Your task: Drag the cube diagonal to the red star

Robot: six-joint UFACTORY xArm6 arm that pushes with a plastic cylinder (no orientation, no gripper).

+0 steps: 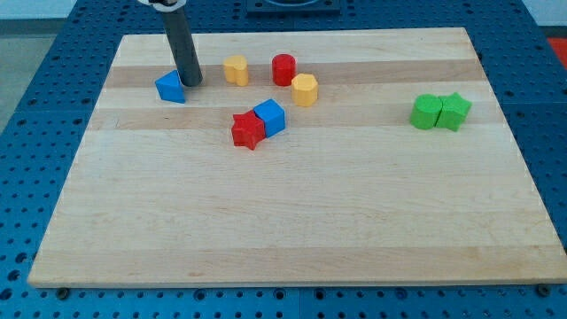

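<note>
My tip (190,82) has no claw and touches the blue triangle block (170,87). The blue cube (270,116) touches the red star (248,130), near the yellow block (304,89).

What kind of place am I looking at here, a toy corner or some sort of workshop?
Most likely a robotics lab bench, not a play area. A wooden board lies on a blue perforated work surface, a dark rod ends at my tip beside a blue block, and small coloured blocks like the red star are scattered about.
</note>
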